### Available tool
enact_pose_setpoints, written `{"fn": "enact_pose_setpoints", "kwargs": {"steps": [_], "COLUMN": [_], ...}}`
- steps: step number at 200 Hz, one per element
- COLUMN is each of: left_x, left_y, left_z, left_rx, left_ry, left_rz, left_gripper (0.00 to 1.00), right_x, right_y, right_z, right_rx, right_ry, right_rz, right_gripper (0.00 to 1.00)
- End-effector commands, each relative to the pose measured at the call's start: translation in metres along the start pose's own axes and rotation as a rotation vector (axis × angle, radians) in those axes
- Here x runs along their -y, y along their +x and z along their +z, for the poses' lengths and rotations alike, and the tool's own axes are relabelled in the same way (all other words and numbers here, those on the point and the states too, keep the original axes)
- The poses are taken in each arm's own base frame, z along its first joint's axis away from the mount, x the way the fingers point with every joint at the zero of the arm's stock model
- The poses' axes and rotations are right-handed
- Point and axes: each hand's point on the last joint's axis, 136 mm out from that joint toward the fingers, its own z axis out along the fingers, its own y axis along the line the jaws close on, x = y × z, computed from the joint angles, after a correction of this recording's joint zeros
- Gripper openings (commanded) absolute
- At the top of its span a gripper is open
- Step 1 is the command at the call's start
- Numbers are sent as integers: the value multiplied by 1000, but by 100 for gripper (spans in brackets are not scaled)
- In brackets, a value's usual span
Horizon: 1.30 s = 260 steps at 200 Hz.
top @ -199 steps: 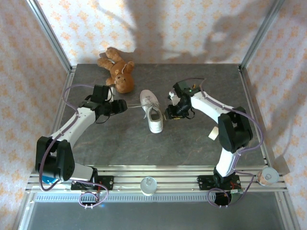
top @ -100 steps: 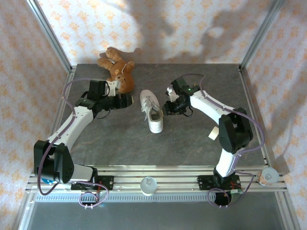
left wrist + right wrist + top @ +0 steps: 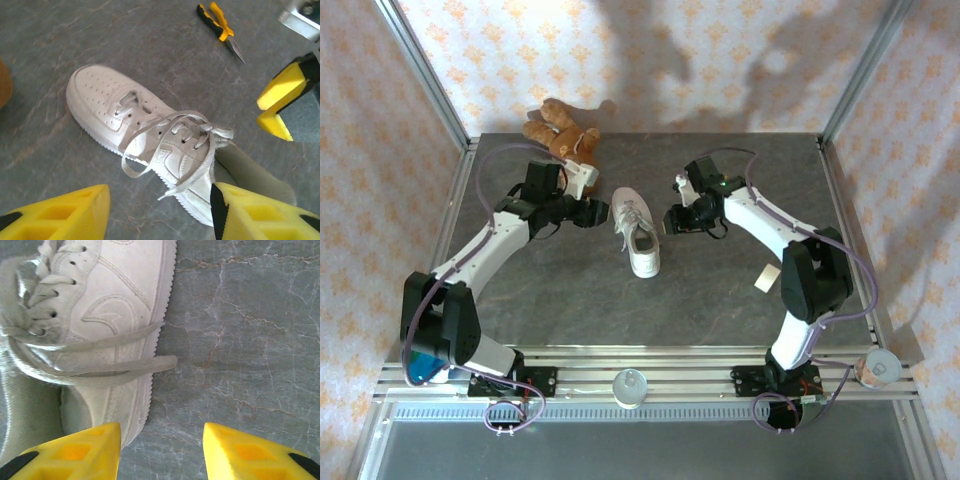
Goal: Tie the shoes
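ok so here's me with both pincers out. The white sneaker (image 3: pixel 638 232) sits on its sole around the middle of the grey table (image 3: pixel 720 300), toe pointing away from my bases, heel towards them. Laces (image 3: pixel 150 150) are loose, with floppy loops hanging over the sides, and two strands (image 3: pixel 115 355) trail off the sneaker's edge onto the table.

My left gripper (image 3: pixel 600 213) is just left of the sneaker, up by the lace end. Its yellow fingers (image 3: pixel 65 215) are spread apart with nothing pinched between them. My right gripper (image 3: pixel 670 222) is just right of the sneaker and it's also spread wide and not gripping anything, with the strands lying just past its fingertips (image 3: pixel 100 440).

Teddy bear (image 3: pixel 560 140) is behind the sneaker, off to its left. Yellow-handled pliers (image 3: pixel 220 22) lie off to the sneaker's right.
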Motion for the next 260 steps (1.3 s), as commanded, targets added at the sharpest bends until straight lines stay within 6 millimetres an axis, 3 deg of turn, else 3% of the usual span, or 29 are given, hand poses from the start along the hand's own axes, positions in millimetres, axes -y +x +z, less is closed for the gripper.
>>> {"fn": "enact_pose_setpoints", "kwargs": {"steps": [1,46,113,117,184,198,212,219,226,260], "left_x": [8,-2,-5,-9,-6,-3,-1,0,0,3], "left_y": [-7,15,19,25,22,23,24,24,25,29], "left_z": [13,35,72,80,110,111,107,103,98,73], "left_rx": [1,-206,-234,-251,-262,-270,-278,-287,-295,-294], "left_ry": [97,194,258,270,314,332,341,335,325,257], "left_rz": [340,632,782,773,807,803,796,796,796,797], "left_gripper": [56,61,62,62,62,53,14,0,0,0], "right_x": [16,26,19,18,9,10,13,17,22,38], "right_y": [-1,10,7,7,0,-1,-5,-8,-12,-29], "right_z": [2,29,55,56,76,78,76,74,71,47], "right_rx": [24,-40,-143,-146,-195,-192,-178,-163,-144,-49], "right_ry": [48,55,48,42,25,29,55,82,111,179], "right_rz": [-19,-113,-304,-313,-427,-432,-431,-423,-415,-368], "right_gripper": [48,51,52,52,50,40,18,8,0,0]}}
